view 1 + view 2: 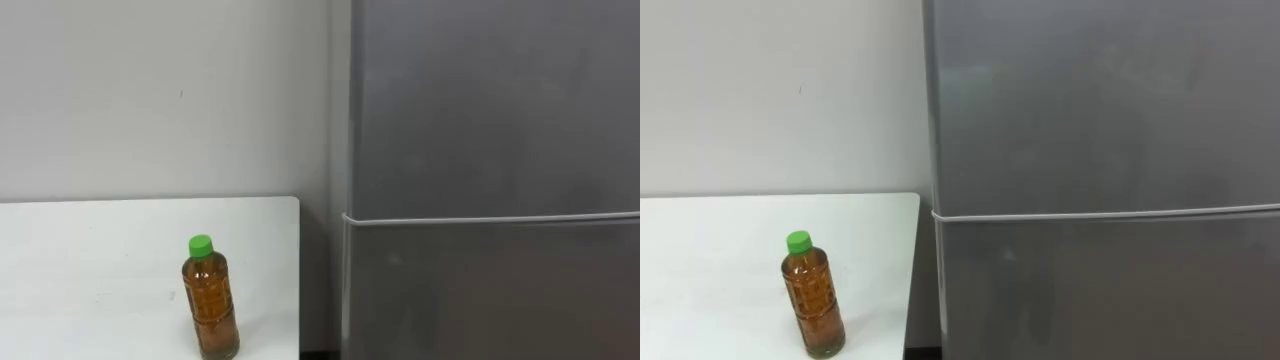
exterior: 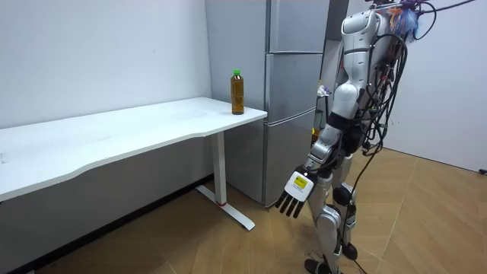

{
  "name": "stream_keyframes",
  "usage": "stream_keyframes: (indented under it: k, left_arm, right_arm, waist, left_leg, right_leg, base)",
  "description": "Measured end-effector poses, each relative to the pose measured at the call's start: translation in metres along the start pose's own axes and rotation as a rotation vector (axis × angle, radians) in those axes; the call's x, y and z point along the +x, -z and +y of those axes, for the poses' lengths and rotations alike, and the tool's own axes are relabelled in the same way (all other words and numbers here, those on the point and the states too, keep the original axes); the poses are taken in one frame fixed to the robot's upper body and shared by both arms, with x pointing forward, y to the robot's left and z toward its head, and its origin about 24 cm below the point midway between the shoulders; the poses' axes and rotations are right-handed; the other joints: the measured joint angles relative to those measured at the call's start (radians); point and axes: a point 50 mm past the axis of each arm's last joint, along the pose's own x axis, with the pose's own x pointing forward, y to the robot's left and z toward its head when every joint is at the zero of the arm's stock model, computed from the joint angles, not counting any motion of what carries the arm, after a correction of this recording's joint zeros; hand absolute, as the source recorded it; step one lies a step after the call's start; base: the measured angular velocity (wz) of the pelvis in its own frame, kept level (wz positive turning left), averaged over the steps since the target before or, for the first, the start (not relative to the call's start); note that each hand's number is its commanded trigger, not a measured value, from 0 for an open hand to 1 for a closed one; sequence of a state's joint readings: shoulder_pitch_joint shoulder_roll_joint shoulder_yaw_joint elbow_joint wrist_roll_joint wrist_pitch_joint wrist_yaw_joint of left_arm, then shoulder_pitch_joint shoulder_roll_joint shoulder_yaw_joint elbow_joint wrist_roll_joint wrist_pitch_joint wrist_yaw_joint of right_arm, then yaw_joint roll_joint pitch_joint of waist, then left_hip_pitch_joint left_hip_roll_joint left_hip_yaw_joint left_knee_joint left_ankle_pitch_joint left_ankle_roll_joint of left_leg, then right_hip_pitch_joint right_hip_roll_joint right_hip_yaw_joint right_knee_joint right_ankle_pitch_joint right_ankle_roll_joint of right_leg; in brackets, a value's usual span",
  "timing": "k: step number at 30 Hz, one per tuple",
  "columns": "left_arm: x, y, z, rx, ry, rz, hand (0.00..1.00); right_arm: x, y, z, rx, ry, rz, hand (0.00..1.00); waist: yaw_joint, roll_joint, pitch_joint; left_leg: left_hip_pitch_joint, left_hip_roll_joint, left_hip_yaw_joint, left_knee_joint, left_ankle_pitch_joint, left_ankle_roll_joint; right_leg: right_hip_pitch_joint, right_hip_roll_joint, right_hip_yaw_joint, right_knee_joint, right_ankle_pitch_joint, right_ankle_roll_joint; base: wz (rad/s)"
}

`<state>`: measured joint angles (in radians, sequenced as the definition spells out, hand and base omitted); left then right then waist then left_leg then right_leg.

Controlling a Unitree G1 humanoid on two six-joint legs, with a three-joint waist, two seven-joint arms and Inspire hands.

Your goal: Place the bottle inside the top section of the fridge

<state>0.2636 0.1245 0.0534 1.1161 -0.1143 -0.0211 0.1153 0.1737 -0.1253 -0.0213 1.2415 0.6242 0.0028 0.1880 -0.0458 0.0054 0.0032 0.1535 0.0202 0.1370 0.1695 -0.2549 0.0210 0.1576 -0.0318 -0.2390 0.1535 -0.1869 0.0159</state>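
I see the bottle [image 1: 210, 298] upright on the surface [image 1: 100, 260], long axis vertical, green cap [image 1: 201, 243] up, fridge [image 1: 490, 150] just beside, left hand [image 2: 295, 194] hanging, fingers straight.

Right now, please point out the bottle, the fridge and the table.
bottle [image 1: 210, 310]: left eye view, on its amber body below the green cap.
fridge [image 1: 490, 110]: left eye view, on the upper door's front.
table [image 1: 90, 270]: left eye view, on its bare white top.

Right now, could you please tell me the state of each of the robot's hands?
Left hand: open, fingers straight, hanging at its side, holding nothing.
Right hand: cannot be told.
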Motion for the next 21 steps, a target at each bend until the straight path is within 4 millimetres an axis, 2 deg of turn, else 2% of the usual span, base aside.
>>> stream_keyframes:
  k: [7, 15, 19, 21]
  left_arm:
    - [0.0, -0.001, 0.001, 0.035, -0.015, -0.006, 0.0]
    - [-0.001, 0.006, 0.004, 0.048, -0.039, 0.033, 0.0]
    - [-0.002, 0.012, 0.006, 0.038, -0.059, 0.065, 0.0]
    - [-0.001, 0.008, 0.006, 0.009, -0.075, 0.059, 0.0]
  right_arm:
    - [0.001, -0.001, 0.002, -0.012, -0.004, 0.006, 0.0]
    - [0.001, -0.001, 0.003, -0.03, -0.008, 0.022, 0.0]
    - [0.001, 0.001, 0.001, -0.025, -0.004, 0.026, 0.0]
    - [0.0, 0.002, 0.001, -0.019, -0.003, 0.026, 0.0]
  waist:
    - [0.0, -0.007, 0.0036]
    - [0.001, -0.014, 0.0036]
    - [0.019, -0.014, 0.0034]
    - [0.025, -0.014, 0.0032]
  left_leg:
    - [-0.003, 0.0, 0.0, 0.0, 0.0, 0.0]
    - [-0.002, -0.001, 0.001, 0.0, 0.0, 0.0]
    - [0.01, 0.002, 0.013, -0.001, 0.0, -0.001]
    - [0.007, 0.002, 0.012, -0.001, -0.001, -0.001]
  right_leg:
    - [0.0, 0.0, 0.001, 0.0, 0.0, 0.0]
    - [0.0, 0.001, 0.013, -0.002, 0.0, 0.0]
    - [-0.001, 0.003, 0.011, -0.002, 0.0, 0.0]
    - [-0.001, 0.003, 0.01, -0.003, 0.0, 0.0]
  base:
    - [0.0]
    - [-0.01]
    - [-0.07]
    - [0.0]
